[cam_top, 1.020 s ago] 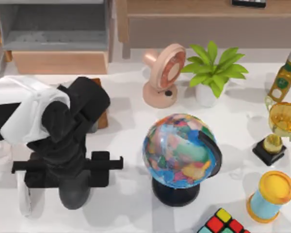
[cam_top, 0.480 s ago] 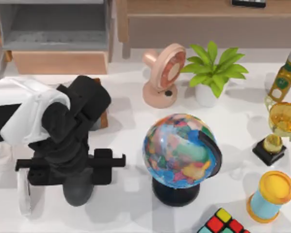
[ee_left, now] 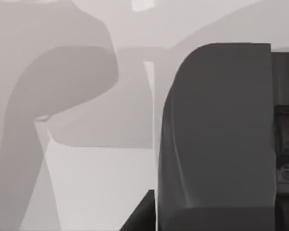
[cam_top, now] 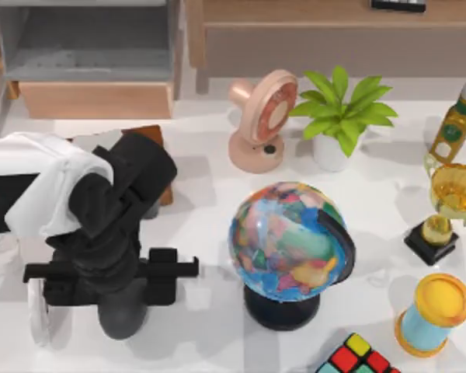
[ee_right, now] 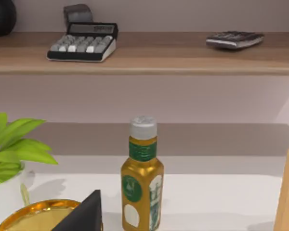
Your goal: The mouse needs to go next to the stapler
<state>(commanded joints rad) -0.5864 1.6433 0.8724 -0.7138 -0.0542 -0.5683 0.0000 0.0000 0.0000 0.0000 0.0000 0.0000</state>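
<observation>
Since the left gripper (cam_top: 113,284) hangs right over it, the mouse (cam_top: 39,315) is mostly covered: a dark grey rounded shape at the gripper's near side. Its long axis runs near-far; I can't tell which end is the front. I can't tell how wide the gripper is set either. The left wrist view gives one dark grey block close over white tabletop and shadow.

A brown block (cam_top: 161,167) just far of the gripper is half under the arm, type unclear.

The surface is plain white. The globe (cam_top: 287,241) sits centre, the fan (cam_top: 262,116) and plant (cam_top: 338,109) far of it. On the right are the bottle (cam_top: 455,124), trophy (cam_top: 449,206) and colour cube (cam_top: 357,357), the cube cut by the near edge.

The right arm is parked far right, facing the bottle and wooden wall shelves (ee_right: 183,57) holding a calculator (ee_right: 84,42).
</observation>
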